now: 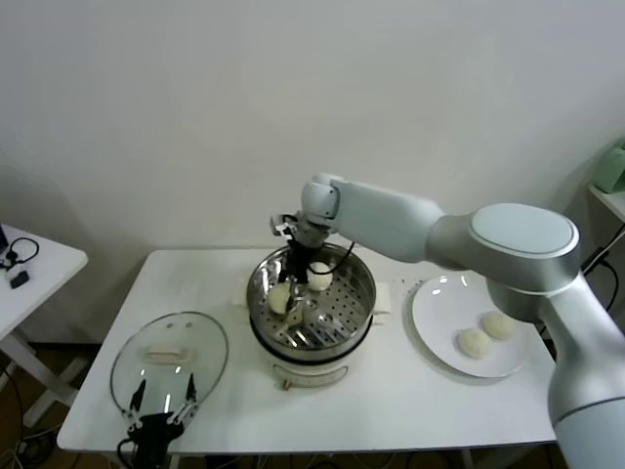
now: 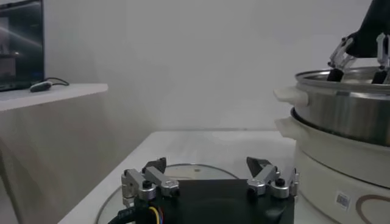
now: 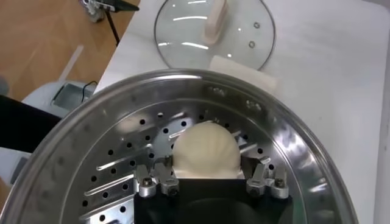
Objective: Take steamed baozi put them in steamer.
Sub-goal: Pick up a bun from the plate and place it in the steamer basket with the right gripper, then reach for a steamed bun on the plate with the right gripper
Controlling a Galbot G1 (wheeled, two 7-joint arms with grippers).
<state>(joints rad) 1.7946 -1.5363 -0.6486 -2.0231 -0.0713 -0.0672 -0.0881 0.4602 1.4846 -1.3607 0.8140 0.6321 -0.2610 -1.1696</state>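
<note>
The steamer [image 1: 363, 293] stands mid-table, a steel pot on a white base. My right gripper [image 1: 289, 290] reaches down into it and is shut on a cream-white baozi [image 1: 279, 299]. The right wrist view shows this baozi [image 3: 205, 150] pinched between both fingers just over the perforated tray [image 3: 116, 164]. A second baozi [image 1: 319, 277] lies in the pot beside the wrist. Two more baozi [image 1: 474, 342] [image 1: 499, 325] rest on the white plate [image 1: 430, 303] at the right. My left gripper [image 1: 156, 422] waits open at the table's front left, by the glass lid [image 1: 171, 357].
The glass lid [image 3: 213, 30] with its cream handle lies flat left of the steamer [image 2: 341, 109]. A small white side table [image 1: 29, 269] with cables stands at the far left. The wall runs close behind the table.
</note>
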